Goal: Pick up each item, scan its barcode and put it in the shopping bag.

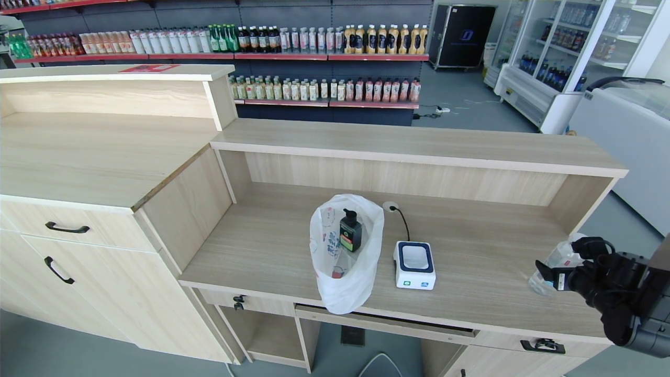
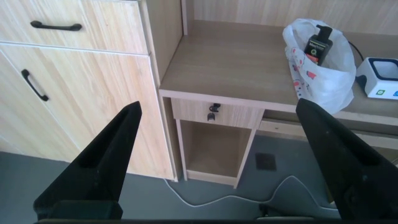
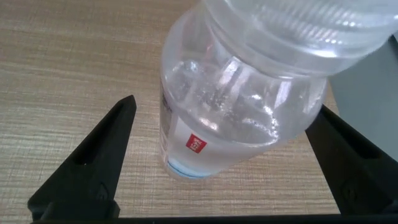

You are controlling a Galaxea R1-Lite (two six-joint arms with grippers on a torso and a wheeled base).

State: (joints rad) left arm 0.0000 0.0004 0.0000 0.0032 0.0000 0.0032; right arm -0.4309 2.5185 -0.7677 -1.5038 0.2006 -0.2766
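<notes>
One white shopping bag (image 1: 346, 285) on one wooden surface (image 1: 487, 262). One dark pump bottle (image 1: 350, 231) inside the bag. One white barcode scanner (image 1: 414, 264) with one black cable (image 1: 404, 222). One clear plastic bottle (image 1: 554, 263). Two black robot hands: one left hand (image 2: 219, 107) and one right hand (image 1: 568, 259). Three black cabinet handles (image 1: 67, 228) along the wooden fronts

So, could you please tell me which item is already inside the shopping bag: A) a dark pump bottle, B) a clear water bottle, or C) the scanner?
A: the dark pump bottle shows upright inside the open white shopping bag, while the scanner sits outside it.
</notes>
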